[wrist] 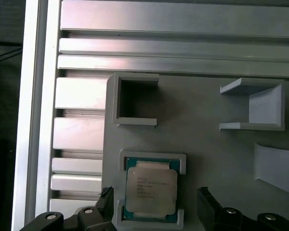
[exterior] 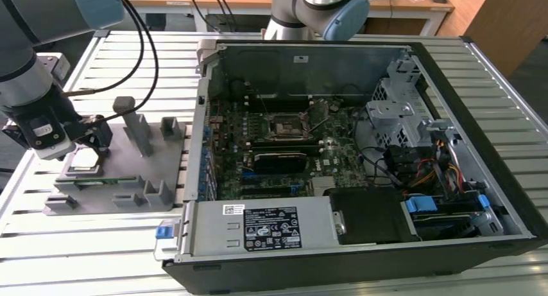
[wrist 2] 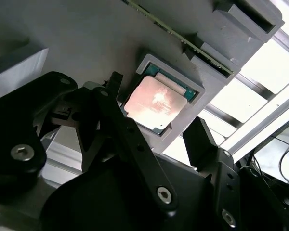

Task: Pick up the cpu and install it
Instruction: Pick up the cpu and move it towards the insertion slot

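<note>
The cpu (wrist: 151,190), a small square chip with a shiny metal top, lies in a shallow pocket of the grey plastic fixture (wrist: 202,134). In the exterior view the cpu (exterior: 83,160) is at the left, just under my gripper (exterior: 81,151). Both wrist views show my gripper (wrist: 154,193) open, its dark fingers (wrist: 208,202) standing on either side of the chip and apart from it. In the second wrist view the cpu (wrist 2: 154,103) sits between the fingers (wrist 2: 111,98) of my gripper (wrist 2: 156,103). The dark socket frame (exterior: 287,126) is on the motherboard inside the case.
The open computer case (exterior: 445,71) takes up the exterior view's right, with drive cages and cables. The fixture (exterior: 128,180) has upright posts (exterior: 137,132) beside my gripper and holds a thin green memory stick (exterior: 96,179). A second arm (exterior: 317,10) stands behind the case.
</note>
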Controlling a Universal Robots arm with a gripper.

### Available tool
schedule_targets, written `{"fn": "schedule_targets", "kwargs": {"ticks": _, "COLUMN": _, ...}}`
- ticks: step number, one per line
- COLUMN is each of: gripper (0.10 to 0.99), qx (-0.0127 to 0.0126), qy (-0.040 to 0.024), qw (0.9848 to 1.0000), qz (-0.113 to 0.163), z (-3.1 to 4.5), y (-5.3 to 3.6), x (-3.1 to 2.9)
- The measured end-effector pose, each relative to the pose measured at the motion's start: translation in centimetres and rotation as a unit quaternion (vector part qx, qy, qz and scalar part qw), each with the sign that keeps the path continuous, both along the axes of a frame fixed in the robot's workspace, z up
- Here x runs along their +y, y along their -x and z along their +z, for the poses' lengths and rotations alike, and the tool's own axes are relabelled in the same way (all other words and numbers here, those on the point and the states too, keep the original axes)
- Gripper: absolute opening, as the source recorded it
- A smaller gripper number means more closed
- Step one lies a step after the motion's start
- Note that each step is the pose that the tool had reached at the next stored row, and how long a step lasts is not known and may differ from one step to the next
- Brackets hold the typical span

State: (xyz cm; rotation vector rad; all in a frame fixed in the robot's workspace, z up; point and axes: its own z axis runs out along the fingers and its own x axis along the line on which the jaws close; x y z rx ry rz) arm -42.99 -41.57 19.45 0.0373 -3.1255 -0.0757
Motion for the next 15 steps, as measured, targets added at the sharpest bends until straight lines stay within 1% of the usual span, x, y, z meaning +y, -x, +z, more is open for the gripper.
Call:
{"fn": "schedule_targets", "kwargs": {"ticks": 4, "gripper": 0.765, "qx": 0.0, "qy": 0.0, "qw": 1.0, "qz": -0.001, "z": -0.3, "y": 0.0, "x": 0.0}}
{"fn": "schedule_targets", "kwargs": {"ticks": 5, "gripper": 0.698, "qx": 0.0001, "qy": 0.0, "qw": 1.0, "qz": -0.001, "z": -0.36, "y": 0.0, "x": 0.0}}
{"fn": "schedule_targets", "kwargs": {"ticks": 11, "gripper": 0.698, "qx": 0.0001, "qy": 0.0, "qw": 1.0, "qz": -0.003, "z": -0.61, "y": 0.0, "x": 0.02}}
{"fn": "schedule_targets", "kwargs": {"ticks": 13, "gripper": 0.682, "qx": 0.0001, "qy": 0.0, "qw": 1.0, "qz": -0.004, "z": -0.67, "y": 0.0, "x": 0.03}}
{"fn": "schedule_targets", "kwargs": {"ticks": 14, "gripper": 0.612, "qx": 0.0001, "qy": 0.0, "qw": 1.0, "qz": -0.004, "z": -0.69, "y": 0.0, "x": 0.03}}
{"fn": "schedule_targets", "kwargs": {"ticks": 15, "gripper": 0.612, "qx": 0.0001, "qy": 0.0001, "qw": 1.0, "qz": -0.004, "z": -0.71, "y": 0.0, "x": 0.03}}
